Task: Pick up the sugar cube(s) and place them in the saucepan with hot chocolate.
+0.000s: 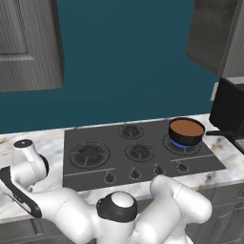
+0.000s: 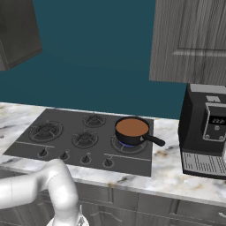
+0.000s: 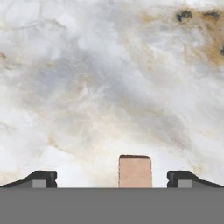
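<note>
Reddish-brown sugar cube between wide-apart jaws on marble counter, saucepan on lit burner, coffee machine beside.

Dark saucepan holds smooth brown liquid over a blue flame. The stove is charcoal grey. The counter is white marble, veined grey with rusty patches. A reddish-brown sugar cube lies on it. Teal wall, grey woodgrain cabinets.

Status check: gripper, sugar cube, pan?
Gripper open, low over marble counter. Reddish-brown sugar cube between the tips, not gripped. Saucepan on lit burner, nothing blocking.
</note>
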### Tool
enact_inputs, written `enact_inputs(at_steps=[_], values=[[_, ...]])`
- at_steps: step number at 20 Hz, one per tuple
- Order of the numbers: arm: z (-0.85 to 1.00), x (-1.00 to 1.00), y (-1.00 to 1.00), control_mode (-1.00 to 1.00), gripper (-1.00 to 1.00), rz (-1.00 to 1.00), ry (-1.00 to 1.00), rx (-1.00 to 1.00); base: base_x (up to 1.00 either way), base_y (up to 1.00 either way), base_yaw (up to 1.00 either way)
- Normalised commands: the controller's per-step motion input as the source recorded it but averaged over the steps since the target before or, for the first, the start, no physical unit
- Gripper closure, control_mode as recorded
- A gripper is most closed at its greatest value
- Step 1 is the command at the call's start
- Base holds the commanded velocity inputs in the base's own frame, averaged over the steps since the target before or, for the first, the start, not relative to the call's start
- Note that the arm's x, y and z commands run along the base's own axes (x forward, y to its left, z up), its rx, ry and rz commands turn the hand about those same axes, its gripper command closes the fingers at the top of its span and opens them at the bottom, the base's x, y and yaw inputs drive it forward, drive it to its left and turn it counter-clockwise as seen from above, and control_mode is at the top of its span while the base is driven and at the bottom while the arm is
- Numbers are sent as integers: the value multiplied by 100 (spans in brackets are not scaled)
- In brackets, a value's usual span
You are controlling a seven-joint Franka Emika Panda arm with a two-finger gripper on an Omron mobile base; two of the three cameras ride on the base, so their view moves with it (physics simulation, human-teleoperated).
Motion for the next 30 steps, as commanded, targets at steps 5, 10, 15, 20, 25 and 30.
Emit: enact_inputs(at_steps=[5,10,15,20,25,30], values=[[0,8,-1,-100,-100,0,0,0,0,0,0],[0,2,-8,-100,-100,0,0,0,0,0,0],[-1,0,-13,-100,-100,0,0,0,0,0,0],[-4,0,-11,-100,-100,0,0,0,0,0,0],[-2,0,0,-100,-100,0,0,0,0,0,0],[0,1,14,-100,-100,0,0,0,0,0,0]])
